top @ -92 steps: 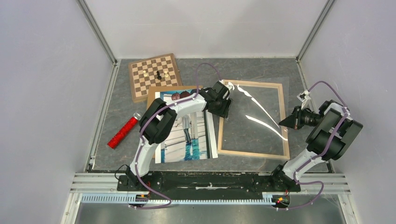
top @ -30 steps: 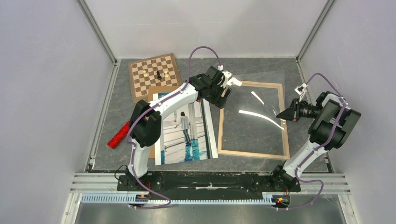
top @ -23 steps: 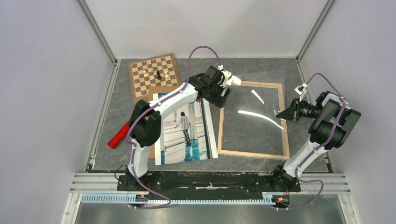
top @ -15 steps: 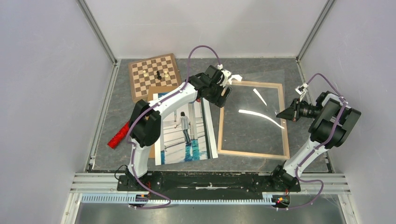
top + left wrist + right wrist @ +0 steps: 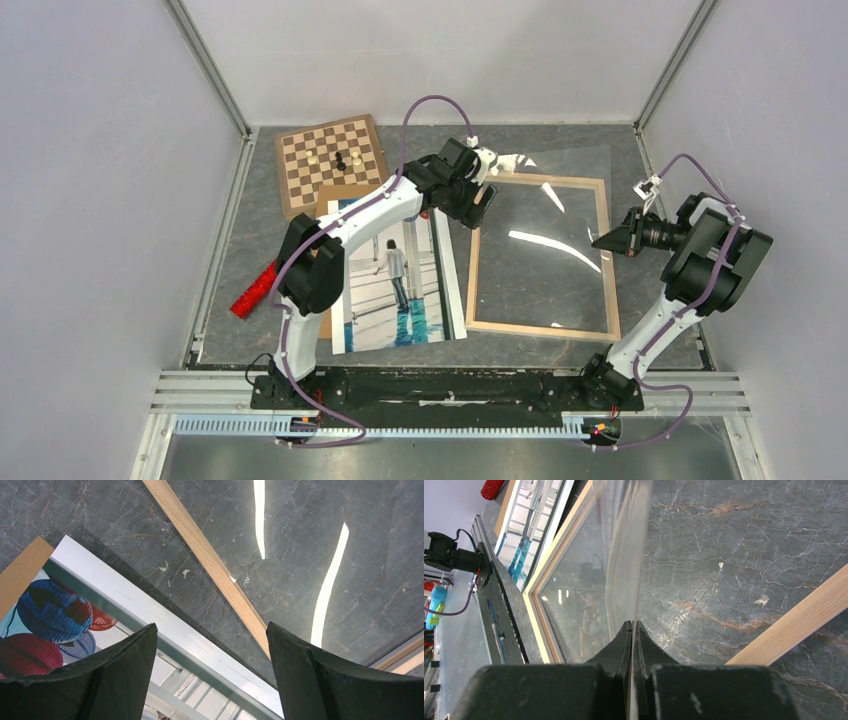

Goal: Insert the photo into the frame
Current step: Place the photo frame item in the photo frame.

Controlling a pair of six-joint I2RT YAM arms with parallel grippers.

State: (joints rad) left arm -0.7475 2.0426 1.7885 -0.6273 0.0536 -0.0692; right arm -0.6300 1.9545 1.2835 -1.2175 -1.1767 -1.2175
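The photo (image 5: 395,280) lies face up left of centre, its red lanterns in the left wrist view (image 5: 60,610). The frame (image 5: 540,329) of light wooden bars lies flat to its right. My left gripper (image 5: 483,208) is open and empty, above the gap between the photo's top right corner and the frame's left bar (image 5: 210,560). My right gripper (image 5: 603,241) is shut on the edge of a clear sheet (image 5: 545,240) and holds it tilted over the frame. In the right wrist view, the fingers (image 5: 631,625) pinch the sheet (image 5: 624,555) edge-on.
A checkered chessboard (image 5: 333,160) with a few pieces sits at the back left. A brown backing board (image 5: 330,195) lies under the photo. A red tube (image 5: 262,284) lies at the left. Grey walls close in on three sides.
My left gripper has lifted and moved back from the frame's top left corner. The clear sheet's glare streaks have shifted as the right gripper tilts it slightly.
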